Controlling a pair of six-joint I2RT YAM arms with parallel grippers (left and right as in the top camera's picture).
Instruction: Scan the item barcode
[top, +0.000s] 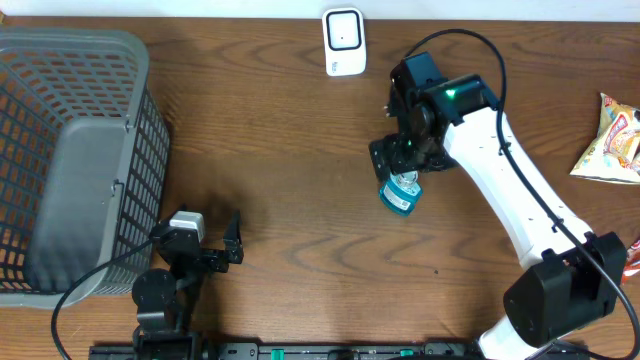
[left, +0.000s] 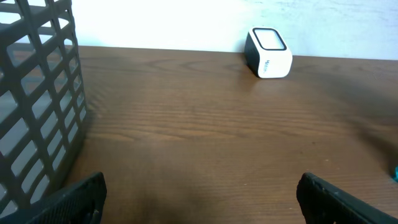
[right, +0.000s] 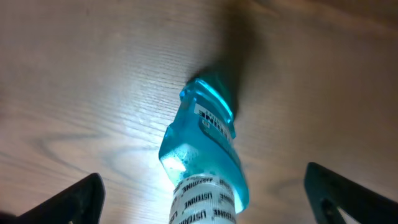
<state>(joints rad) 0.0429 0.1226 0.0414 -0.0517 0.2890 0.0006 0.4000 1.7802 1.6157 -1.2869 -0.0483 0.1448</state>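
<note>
Hovering open over the blue Listerine bottle (right: 202, 149) on the desk (top: 300, 150), the right gripper (top: 403, 165) seems poised to grasp it for the barcode scanner (top: 343, 42), the left gripper (top: 210, 230) idly open

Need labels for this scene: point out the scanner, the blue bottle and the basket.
scanner (top: 343, 38), overhead view, on its top face.
blue bottle (right: 200, 148), right wrist view, on its blue body.
basket (top: 90, 40), overhead view, on its far rim.
</note>
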